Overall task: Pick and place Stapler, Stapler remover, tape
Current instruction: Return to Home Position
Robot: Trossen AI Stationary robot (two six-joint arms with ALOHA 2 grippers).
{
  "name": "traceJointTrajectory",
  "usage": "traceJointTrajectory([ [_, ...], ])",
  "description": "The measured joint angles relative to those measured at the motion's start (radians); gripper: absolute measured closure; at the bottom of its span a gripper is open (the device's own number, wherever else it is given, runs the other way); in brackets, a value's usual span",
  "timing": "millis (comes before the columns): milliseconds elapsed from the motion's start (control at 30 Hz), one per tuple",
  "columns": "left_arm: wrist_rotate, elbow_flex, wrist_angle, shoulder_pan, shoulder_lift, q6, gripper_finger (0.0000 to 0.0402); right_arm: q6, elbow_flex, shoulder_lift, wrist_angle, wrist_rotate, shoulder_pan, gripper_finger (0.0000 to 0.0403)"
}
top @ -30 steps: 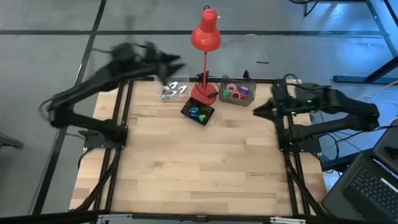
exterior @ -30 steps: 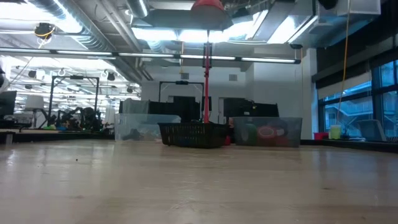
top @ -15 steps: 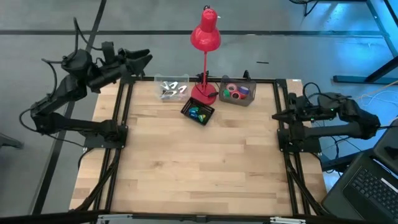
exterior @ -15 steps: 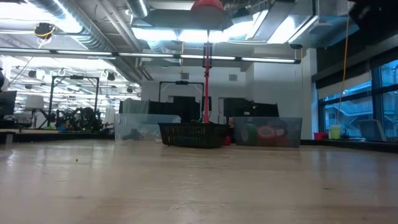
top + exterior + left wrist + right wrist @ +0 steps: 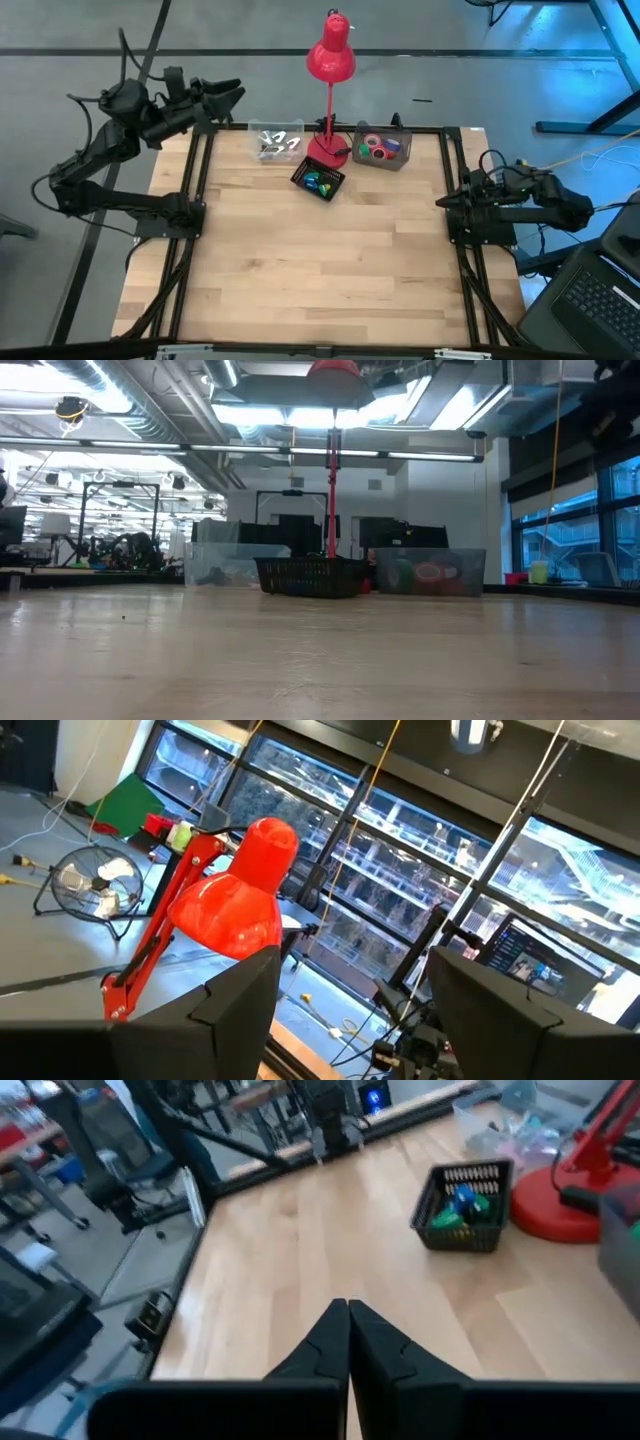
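At the upper left of the high view, the left end effector [image 5: 228, 93] is held off the counter [image 5: 320, 270], over the grey floor. In the left wrist view its fingers [image 5: 240, 1010] are seen well apart, with nothing between them. The red desk lamp [image 5: 240, 905] and tall windows are seen beyond.

The counter is made of pale wood planks inside a black frame. Everything on it is grouped along its upper edge. A transparent bin [image 5: 277, 143] is set at the left; its small pale contents cannot be told apart. Next a black mesh bin [image 5: 318, 181] is placed, in which the blue stapler [image 5: 462, 1198] lies beside a green piece. The lamp's base touches that bin. To its right the tape [image 5: 378, 150], red, green and purple rolls, is gathered in a gray bin [image 5: 400, 160].

At mid right, over the counter's right side, the right end effector [image 5: 445, 201] is seen with fingers pressed together, empty. A laptop [image 5: 590, 300] is seen at the lower right.

In the low view, strip lights and ducts are seen overhead, with windows at right.
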Motion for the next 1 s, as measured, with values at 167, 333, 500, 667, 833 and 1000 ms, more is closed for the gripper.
traceJointTrajectory([
  [167, 0.000, 0.000, 0.000, 0.000, 0.000, 0.000, 0.0150, 0.238, 0.009, -0.013, 0.086, -0.025, 0.000, 0.0402],
  [333, 0.000, 0.000, 0.000, 0.000, 0.000, 0.000, 0.0150, 0.165, -0.043, -0.019, 0.350, -0.017, 0.000, 0.0402],
  [500, 0.000, 0.000, 0.000, 0.000, 0.000, 0.000, 0.0150, 0.033, -0.232, -0.021, 0.796, -0.005, 0.000, 0.0402],
  [667, 0.000, 0.000, -0.001, 0.000, 0.000, 0.000, 0.0150, -0.183, -0.507, -0.021, 1.207, 0.029, 0.000, 0.0402],
  [833, 0.000, 0.000, -0.002, 0.000, 0.000, 0.000, 0.0150, -0.421, -0.590, -0.021, 1.352, 0.146, -0.001, 0.0403],
  [1000, 0.000, 0.000, -0.008, 0.000, 0.000, 0.000, 0.0150, -0.464, -0.598, -0.021, 1.309, 0.163, -0.001, 0.0403],
])
